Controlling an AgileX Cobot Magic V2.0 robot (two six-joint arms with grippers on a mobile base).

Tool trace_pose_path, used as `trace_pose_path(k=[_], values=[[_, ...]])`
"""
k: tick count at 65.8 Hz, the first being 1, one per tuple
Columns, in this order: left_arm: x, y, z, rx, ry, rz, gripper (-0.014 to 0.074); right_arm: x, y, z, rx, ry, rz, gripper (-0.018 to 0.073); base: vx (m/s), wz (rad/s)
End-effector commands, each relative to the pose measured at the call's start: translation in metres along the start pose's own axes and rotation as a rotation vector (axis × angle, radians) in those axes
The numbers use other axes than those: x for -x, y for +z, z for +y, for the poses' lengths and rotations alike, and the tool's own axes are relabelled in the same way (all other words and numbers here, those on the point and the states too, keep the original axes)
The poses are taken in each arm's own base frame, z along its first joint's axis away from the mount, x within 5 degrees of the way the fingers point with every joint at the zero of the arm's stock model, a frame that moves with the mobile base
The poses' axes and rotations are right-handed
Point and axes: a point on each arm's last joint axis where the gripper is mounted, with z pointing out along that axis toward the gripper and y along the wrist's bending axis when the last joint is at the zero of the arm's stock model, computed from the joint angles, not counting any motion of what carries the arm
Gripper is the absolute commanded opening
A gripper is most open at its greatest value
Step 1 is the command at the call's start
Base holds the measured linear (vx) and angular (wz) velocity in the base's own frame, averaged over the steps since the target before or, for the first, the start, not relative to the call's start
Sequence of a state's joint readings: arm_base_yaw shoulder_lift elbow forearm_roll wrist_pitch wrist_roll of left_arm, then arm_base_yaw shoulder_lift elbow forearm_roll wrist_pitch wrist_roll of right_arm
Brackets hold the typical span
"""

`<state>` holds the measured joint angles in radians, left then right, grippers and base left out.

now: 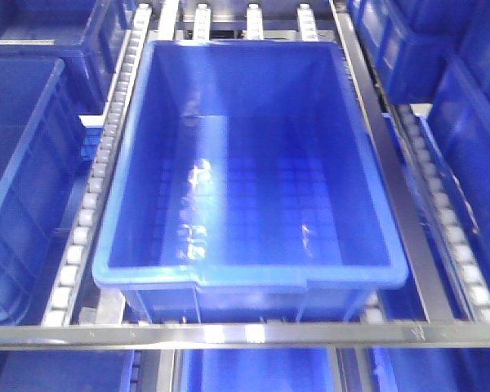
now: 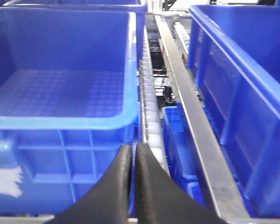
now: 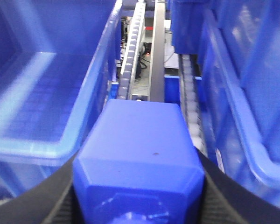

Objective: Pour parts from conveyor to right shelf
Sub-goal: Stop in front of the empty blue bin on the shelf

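Block (image 3: 139, 154) in right jaws, beside bin (image 3: 42, 88).

- Left gripper (image 2: 132, 153): two matte black fingers (image 2: 105, 191), broad at the base and tapering to narrow, rounded tips.
- Outer faces are smooth and slightly glossy; inner edges carry fine ribbing.
- Right gripper (image 3: 139, 179): black fingers (image 3: 44, 203) show only as curved slivers at the two lower corners of the wrist view.
- Their inner faces look greyer, with a fine ribbed texture; the view is blurred.
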<state>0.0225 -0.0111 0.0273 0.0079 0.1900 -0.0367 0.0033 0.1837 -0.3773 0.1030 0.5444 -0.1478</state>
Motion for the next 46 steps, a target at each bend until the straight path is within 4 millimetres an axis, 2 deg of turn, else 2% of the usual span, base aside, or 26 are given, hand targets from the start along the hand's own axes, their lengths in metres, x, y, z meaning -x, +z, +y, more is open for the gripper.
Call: trace_pose_path(k=[1, 46], values=[[0.0134, -0.0029, -0.0004, -0.003, -0.017, -0.103, -0.0006, 0.0146, -0.0006, -0.0019, -0.018, -0.002, -0.082, -0.0005, 0.14, 0.12], [0.0134, -0.0029, -0.0004, -0.003, -0.017, -0.103, -0.0006, 0.0146, -0.0006, -0.0018, -0.018, -0.001, -0.082, -0.0005, 0.09, 0.03]])
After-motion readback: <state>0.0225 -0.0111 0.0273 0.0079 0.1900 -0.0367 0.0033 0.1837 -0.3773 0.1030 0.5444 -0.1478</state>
